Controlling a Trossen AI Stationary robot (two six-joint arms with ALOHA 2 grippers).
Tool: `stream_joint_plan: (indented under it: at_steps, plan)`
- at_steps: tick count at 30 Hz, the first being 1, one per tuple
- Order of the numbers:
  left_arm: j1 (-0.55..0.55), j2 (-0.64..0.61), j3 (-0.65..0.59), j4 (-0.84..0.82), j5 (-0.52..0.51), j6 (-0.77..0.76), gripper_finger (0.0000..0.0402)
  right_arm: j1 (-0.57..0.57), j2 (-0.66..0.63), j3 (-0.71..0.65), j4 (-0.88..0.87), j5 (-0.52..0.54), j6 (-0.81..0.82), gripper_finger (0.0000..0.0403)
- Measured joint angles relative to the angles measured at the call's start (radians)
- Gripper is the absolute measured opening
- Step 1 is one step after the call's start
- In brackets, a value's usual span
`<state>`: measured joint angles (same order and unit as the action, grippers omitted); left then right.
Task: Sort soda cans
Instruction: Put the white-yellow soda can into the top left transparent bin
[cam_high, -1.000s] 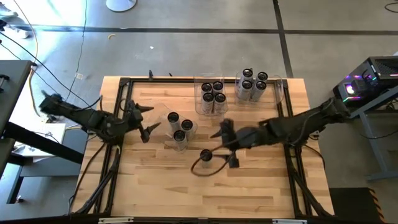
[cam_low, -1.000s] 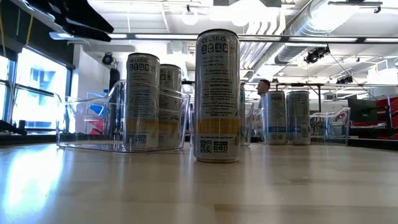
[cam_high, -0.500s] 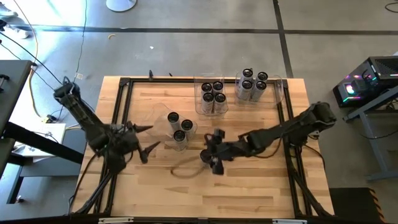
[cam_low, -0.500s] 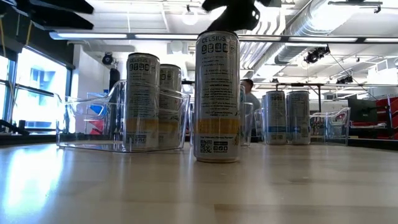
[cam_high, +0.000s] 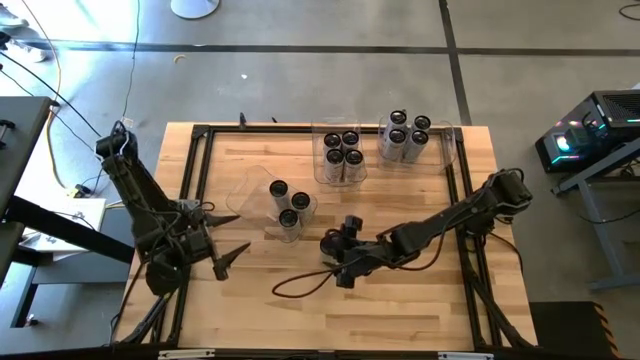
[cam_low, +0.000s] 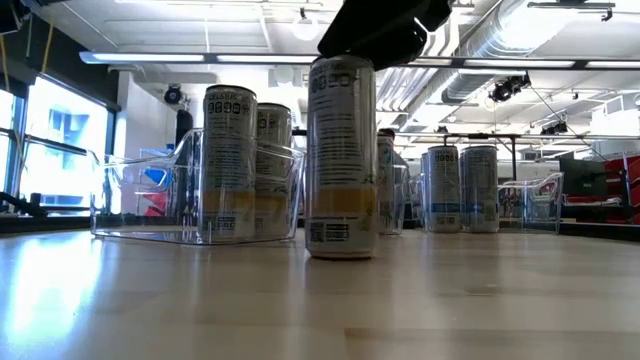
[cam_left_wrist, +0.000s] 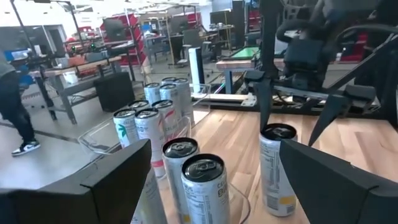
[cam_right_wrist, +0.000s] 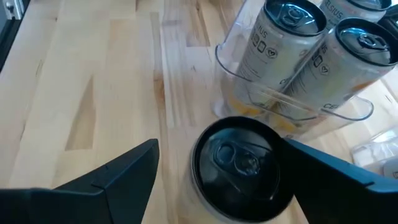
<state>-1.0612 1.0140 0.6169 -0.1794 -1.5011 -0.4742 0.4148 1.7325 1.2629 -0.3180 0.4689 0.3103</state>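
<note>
Here the right gripper (cam_high: 337, 258) hangs over the middle of the worktop (cam_high: 400, 310), its two fingers (cam_right_wrist: 112, 180) spread wide on either side of the top of a lone soda can (cam_right_wrist: 244, 169), with a gap showing only between the left finger and the can. In the low view that can (cam_low: 341, 157) stands on the wood with the dark gripper just above its top. Just beside it, toward the far edge, three cans (cam_high: 288, 206) stand in a clear bin (cam_right_wrist: 292, 112). Four more cans (cam_high: 343, 150) sit in a second bin near the middle of the far edge, and another group of cans (cam_high: 404, 136) fills a third bin toward the far right corner. The left gripper (cam_high: 228, 232) waits near the left edge, its fingers splayed wide apart and holding nothing.
</note>
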Motion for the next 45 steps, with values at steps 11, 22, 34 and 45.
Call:
stream_joint_plan:
  at_steps: [11, 22, 34, 45]
  plan:
    - [-0.004, 0.005, 0.000, 0.021, -0.005, -0.003, 0.0347, 0.042, -0.001, 0.033, -0.019, 0.033, -0.047, 0.0326]
    - [-0.028, 0.027, 0.000, 0.020, -0.004, -0.003, 0.0347, 0.022, -0.005, 0.075, -0.047, 0.060, -0.054, 0.0326]
    - [-0.073, 0.028, 0.000, 0.021, -0.005, -0.019, 0.0347, -0.049, 0.049, 0.075, -0.111, -0.111, -0.016, 0.0326]
    - [-0.079, 0.024, 0.000, 0.020, 0.004, -0.090, 0.0347, -0.030, 0.070, 0.111, -0.082, -0.160, -0.060, 0.0241]
